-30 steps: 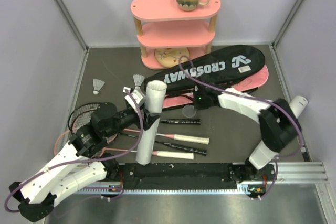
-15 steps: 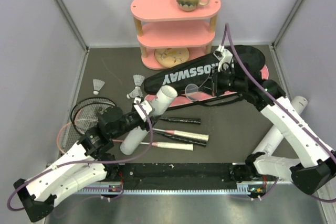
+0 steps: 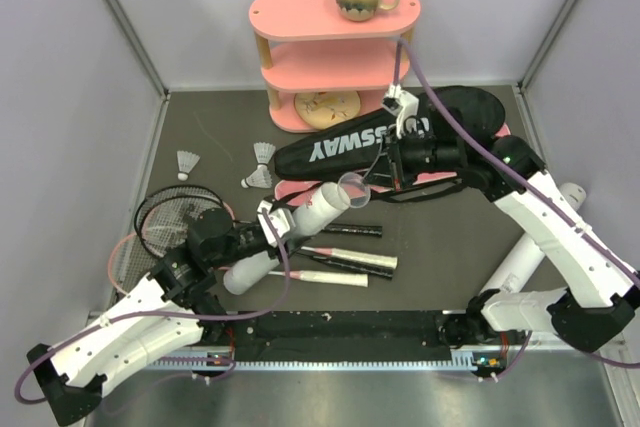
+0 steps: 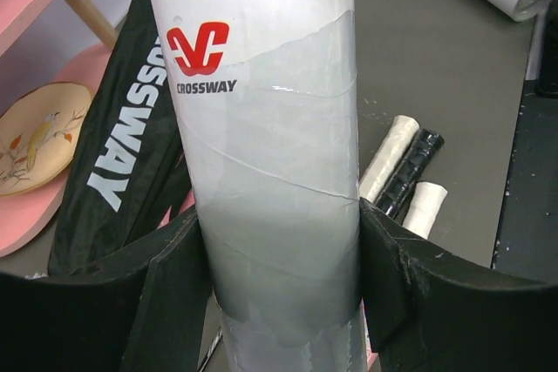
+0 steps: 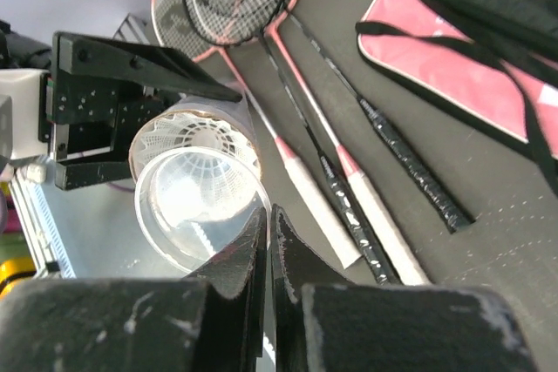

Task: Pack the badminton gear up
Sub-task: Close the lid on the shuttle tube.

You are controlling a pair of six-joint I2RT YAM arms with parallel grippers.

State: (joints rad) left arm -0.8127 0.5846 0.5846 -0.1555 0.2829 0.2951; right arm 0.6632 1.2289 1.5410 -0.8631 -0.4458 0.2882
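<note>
White tube (image 3: pixel 288 235), CROSSWAY mark on its side, is clamped across its body by the left tool (image 4: pixel 281 298), with a finger on either side. Change noted: a second ago it stood close to upright over the rackets (image 3: pixel 345 259). It has since been tipped down and now lies slanted, with its open mouth pointing far-right. Over the same second the right tool (image 5: pixel 268 226) came up from the worktop (image 3: pixel 450 237). Its fingers are pressed together on the rim of a clear cap (image 5: pixel 196 211), which now sits just in front of the tube mouth. We read this as the capping step: mouth and cap are being lined up, and in our judgement the cap is not yet seated. Feathers of a shuttlecock (image 5: pixel 193 137) show inside the mouth; we cannot tell how many sit behind it. Neither view shows whether cap and mouth touch. The tube's near end is in view beside the left arm. Not yet packed: loose shuttlecocks (image 3: pixel 187 163) far left, a second tube (image 3: pixel 522 265) at the right, and all four rackets. The pink bag (image 3: pixel 295 188) lies mostly covered by the black bag (image 3: pixel 340 145).
</note>
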